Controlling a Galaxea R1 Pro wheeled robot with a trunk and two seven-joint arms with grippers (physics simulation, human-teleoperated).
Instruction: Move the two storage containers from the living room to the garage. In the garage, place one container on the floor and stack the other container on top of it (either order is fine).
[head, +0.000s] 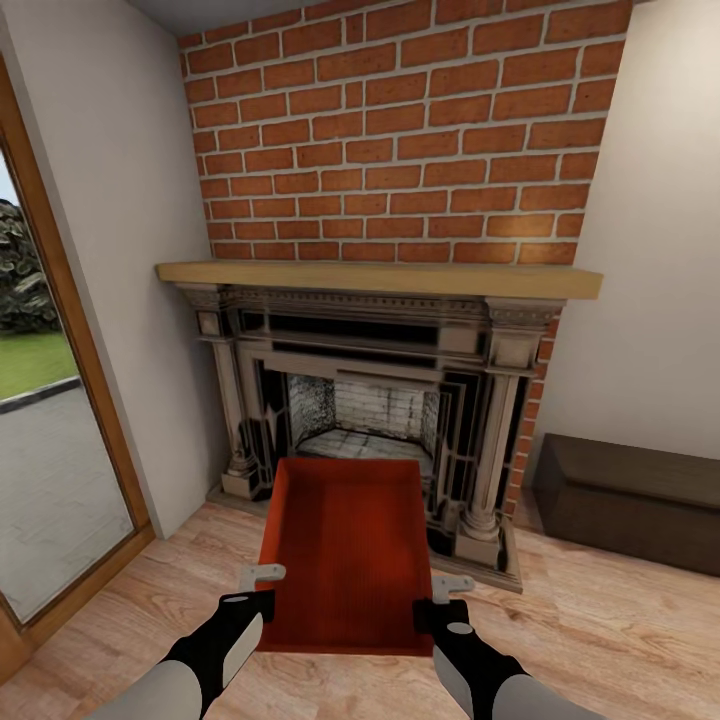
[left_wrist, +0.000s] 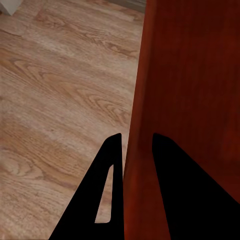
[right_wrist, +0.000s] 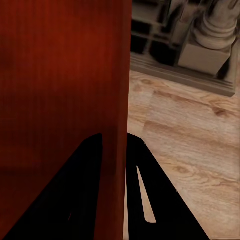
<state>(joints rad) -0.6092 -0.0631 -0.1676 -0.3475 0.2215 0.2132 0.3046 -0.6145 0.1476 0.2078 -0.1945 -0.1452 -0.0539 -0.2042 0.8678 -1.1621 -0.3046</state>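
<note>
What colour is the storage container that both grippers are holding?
The storage container is plain red-orange, with no pattern. It shows best in the head view.

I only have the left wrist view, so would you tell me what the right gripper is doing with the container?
Observer: The right gripper straddles the opposite side wall of the storage container, one finger inside and one outside.
Operator: Thank you. What stands ahead of us?
Observer: A stone fireplace under a brick chimney breast, directly beyond the container's far end.
Operator: Is anything inside the container?
Observer: No, the head view shows its red-orange bottom bare.
Operator: And what is off to our left?
Observer: A glass door with a wooden frame, with grass outside.
</note>
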